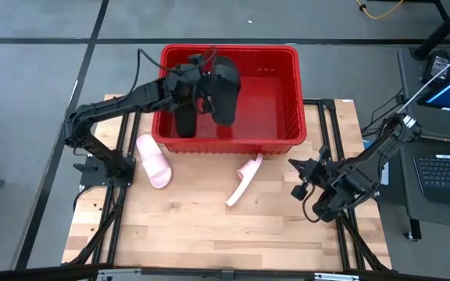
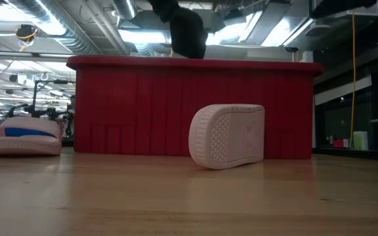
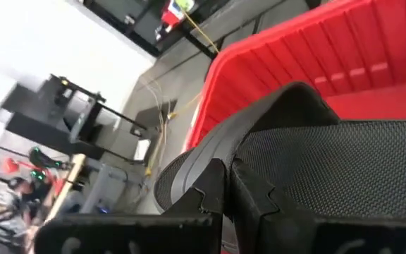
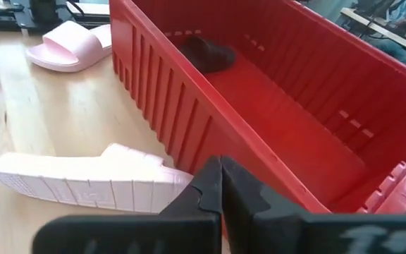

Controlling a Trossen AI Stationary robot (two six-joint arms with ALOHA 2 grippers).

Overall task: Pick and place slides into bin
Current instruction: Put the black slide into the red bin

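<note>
The left gripper (image 1: 203, 78), upper centre of the high view, hangs over the red bin (image 1: 287, 58) with its fingers clamped on a black slide (image 1: 225, 90) held above the bin's inside. The right gripper (image 1: 301, 178), at the right of that view over the table (image 1: 194, 234), has its fingers pressed together on nothing.

A second black slide (image 1: 186, 121) lies in the bin's left end. Two pink slides are outside: one flat (image 1: 154, 160) left of the bin's front wall, the other on its edge (image 1: 243, 179) just in front of that wall. That makes four slides, two black and two pink.

The low and right wrist views show the tipped slide's ribbed sole (image 2: 227, 136). The right wrist view looks into the bin and shows the lying black slide there (image 4: 204, 53).
</note>
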